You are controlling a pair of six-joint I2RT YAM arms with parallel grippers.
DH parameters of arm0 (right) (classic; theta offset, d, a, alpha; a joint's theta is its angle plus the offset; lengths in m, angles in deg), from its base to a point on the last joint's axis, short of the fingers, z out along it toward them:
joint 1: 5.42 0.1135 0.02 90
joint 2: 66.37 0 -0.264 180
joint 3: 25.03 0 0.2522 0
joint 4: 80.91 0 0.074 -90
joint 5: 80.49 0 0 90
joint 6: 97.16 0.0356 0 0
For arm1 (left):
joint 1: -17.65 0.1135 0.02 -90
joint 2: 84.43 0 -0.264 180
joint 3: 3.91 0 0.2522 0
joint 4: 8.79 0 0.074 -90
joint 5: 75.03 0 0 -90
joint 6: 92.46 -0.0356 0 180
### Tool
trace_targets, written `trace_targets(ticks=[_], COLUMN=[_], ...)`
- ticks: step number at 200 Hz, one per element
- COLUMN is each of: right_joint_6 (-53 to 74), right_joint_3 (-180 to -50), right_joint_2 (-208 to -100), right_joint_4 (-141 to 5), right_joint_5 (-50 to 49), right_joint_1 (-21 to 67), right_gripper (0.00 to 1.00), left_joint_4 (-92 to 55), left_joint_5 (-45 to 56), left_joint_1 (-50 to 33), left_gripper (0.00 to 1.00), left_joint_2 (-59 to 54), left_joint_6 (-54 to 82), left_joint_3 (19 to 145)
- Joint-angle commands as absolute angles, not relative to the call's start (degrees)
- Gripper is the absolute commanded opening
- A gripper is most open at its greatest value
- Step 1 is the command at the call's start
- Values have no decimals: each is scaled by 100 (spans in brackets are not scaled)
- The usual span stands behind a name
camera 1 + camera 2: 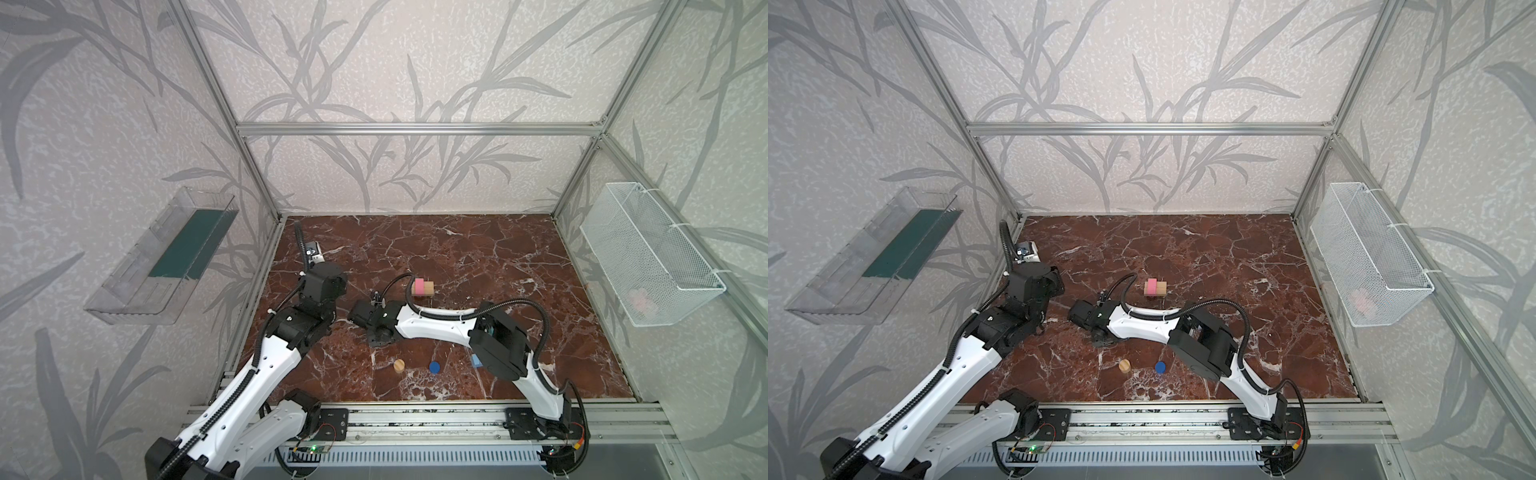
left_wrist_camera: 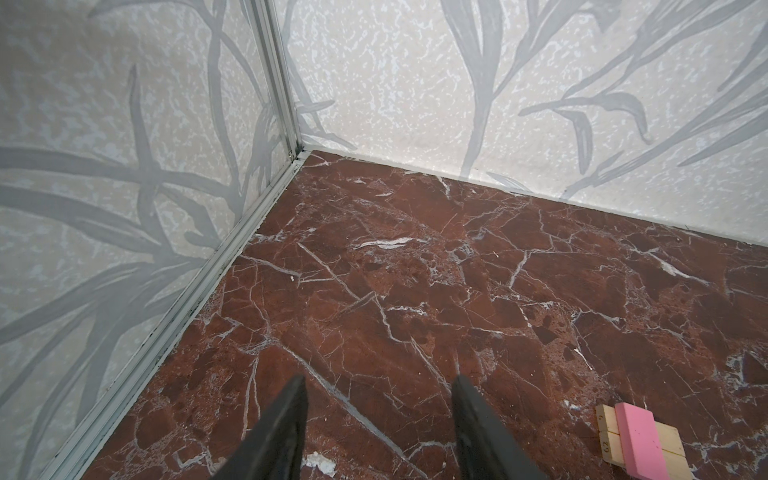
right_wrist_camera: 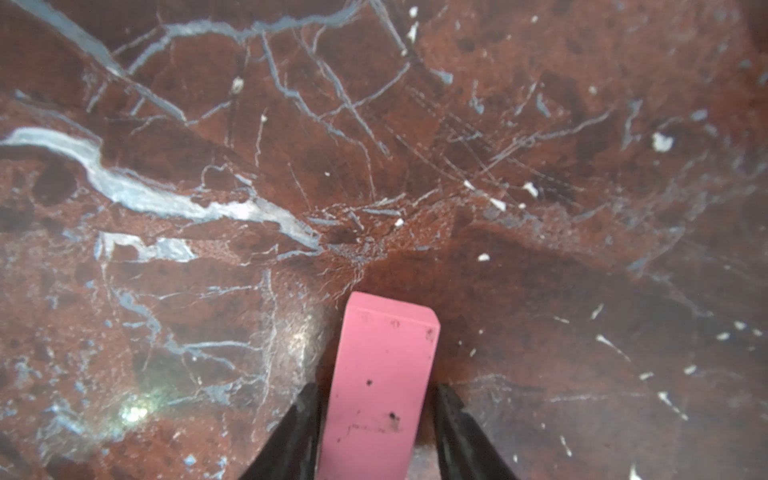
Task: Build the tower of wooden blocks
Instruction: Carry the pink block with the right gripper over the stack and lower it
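A: Where is the loose pink bar (image 3: pixel 384 357) found?

B: It is seen lying flat on the marble table (image 3: pixel 540 124), nearer the robot than the tower (image 1: pixel 424 288) and apart from it. The right gripper (image 3: pixel 376 395) is set astride it, with a finger close along each long side. Whether the pads are pressed on cannot be told.

A: And the left gripper (image 2: pixel 378 415)?

B: Its fingers are spread over bare table, and nothing is held between them.

A: How is the bar expected to handle?

B: It is judged light and rigid, being painted wood, so crushing is not feared. The paint looks smooth, so some slip may be expected under a weak pinch.

A: Where should it be taken?

B: Across the narrow width, near mid-length, so that it is kept level. The flat sides are well suited to parallel pads. Only one end is shown, so how centred the hold is cannot be judged.

A: What is found at the tower?

B: Two tan bars (image 2: pixel 669 438) are laid side by side, and the placed pink bar (image 2: pixel 636 440) is set across them.
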State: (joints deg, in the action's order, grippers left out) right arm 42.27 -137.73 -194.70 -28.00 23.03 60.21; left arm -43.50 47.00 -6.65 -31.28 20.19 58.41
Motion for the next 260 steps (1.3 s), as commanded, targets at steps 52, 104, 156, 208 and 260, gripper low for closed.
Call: trace_targets(ticks=[52,104,156,208,260], right_joint_6=[4206,4177,4118,4092,3951], right_joint_3=[-13855,-13746,-13268,-12552,-12176], right_joint_2=[-19304,-18940,-18192,-17480,-17157], right_joint_4=[-2618,-2599,-2685,-2760,-3136], right_joint_5=[2435,2376,2594,3031,2955], right_joint_1=[6005,5863,5615,5059,4462], right_gripper=[32,21,20,18,18], left_joint_4=[-4295,-4292,-4246,-4163,-4007], left_joint_5=[4710,4692,4556,4095,3562], left_joint_1=[-615,-609,-593,-597,-592], left_gripper=[54,54,54,54,52], left_joint_2=[-3057,-3046,-2921,-2539,-2131], left_joint_6=[2083,2091,2145,2153,2197], left_joint_3=[5783,5780,5820,5941,6061])
